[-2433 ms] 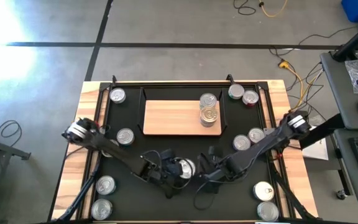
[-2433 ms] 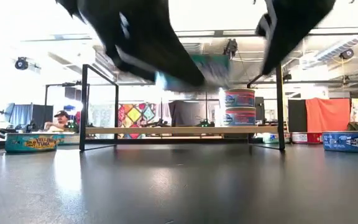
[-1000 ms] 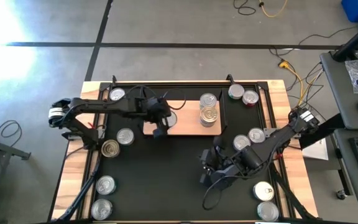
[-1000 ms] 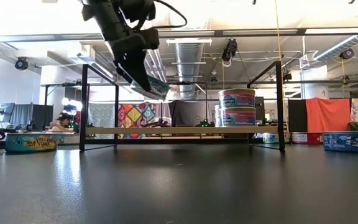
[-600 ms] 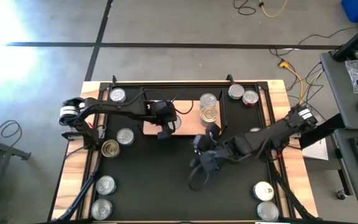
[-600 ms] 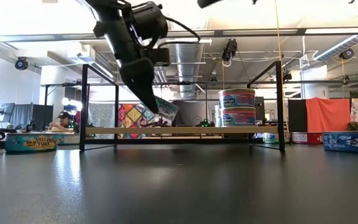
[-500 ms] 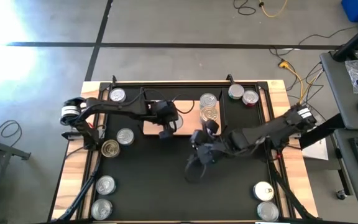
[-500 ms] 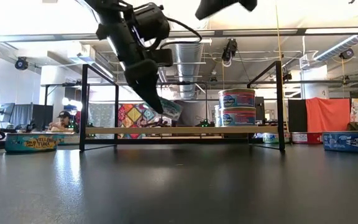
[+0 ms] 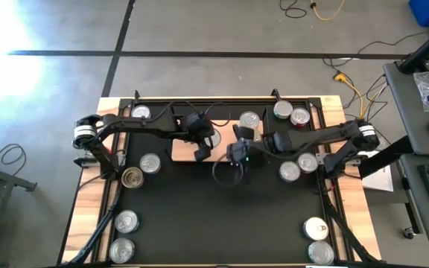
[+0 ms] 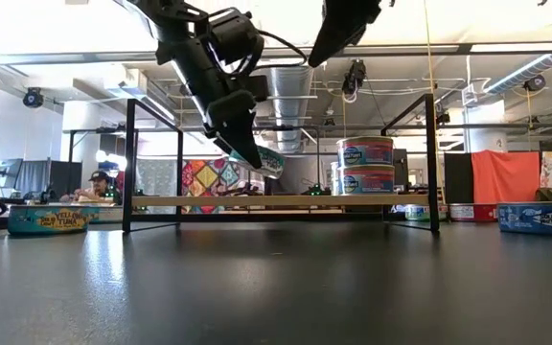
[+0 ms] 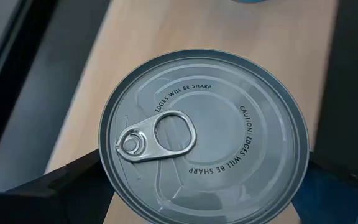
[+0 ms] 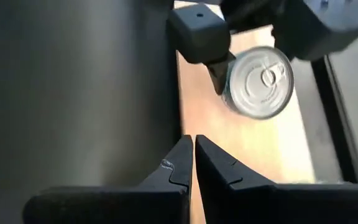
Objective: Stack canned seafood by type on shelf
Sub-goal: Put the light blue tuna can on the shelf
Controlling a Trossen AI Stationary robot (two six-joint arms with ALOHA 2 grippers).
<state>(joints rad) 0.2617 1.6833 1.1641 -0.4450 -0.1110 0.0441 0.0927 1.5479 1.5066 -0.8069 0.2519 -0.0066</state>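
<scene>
- Held in the left gripper (image 10: 255, 158) is one silver-topped can (image 11: 204, 134), with a finger pressed on each side of it.
- That can is seen tilted in the low view, up in the air just above the shelf (image 9: 222, 155) board, not yet set down.
- From above, the left gripper is placed over the left half of the shelf, close to its front edge.
- Two cans are stacked (image 10: 369, 166) on the right half of the shelf; bare wood is left between this stack and the held can.
- The right gripper (image 12: 194, 163) is squeezed shut with nothing in it, and it is held up over the front edge of the shelf, near the middle, just beside the left gripper.
- Loose cans are spread on the black mat (image 9: 199, 216): one (image 9: 150, 163) left of the shelf, one gold-topped (image 9: 132, 177) near it, two (image 9: 125, 221) at the front left corner, and two (image 9: 316, 228) at the front right.
- The wide middle of the mat in front of the shelf is left open.
- The counter (image 9: 91, 201) shows its light wood edge outside the mat.
</scene>
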